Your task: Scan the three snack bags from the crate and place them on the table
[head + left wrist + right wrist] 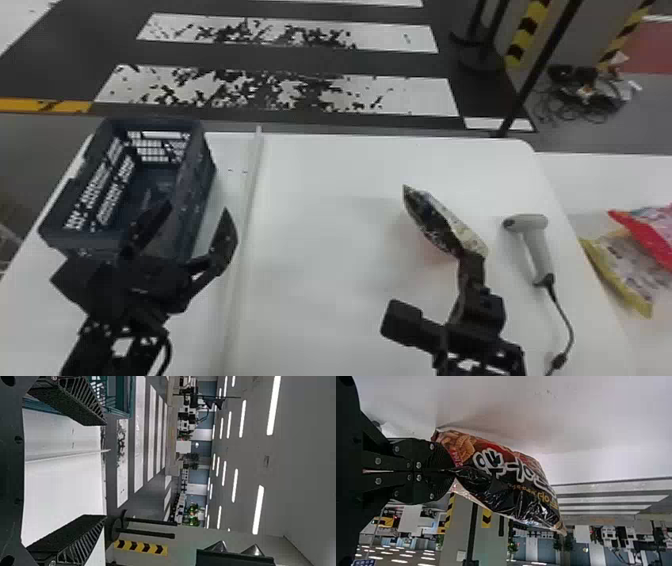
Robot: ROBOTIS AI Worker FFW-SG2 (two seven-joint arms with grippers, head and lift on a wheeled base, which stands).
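In the head view my right gripper (471, 257) holds a dark snack bag (440, 225) over the table, left of the scanner (532, 245). In the right wrist view the right gripper (451, 471) is shut on an end of the black and red bag (514, 483). My left gripper (192, 225) stands open by the near right side of the crate (200, 185), nothing between its fingers. The left gripper (104, 471) shows wide apart in its wrist view too. Two more bags, a red one (655, 230) and a yellow-edged one (620, 270), lie overlapping at the far right.
The white table (325, 210) has a raised strip (245, 215) running from front to back, between the crate and the scanner. The scanner's cable (565, 320) runs toward the front edge. A second white surface adjoins on the right, under the two bags.
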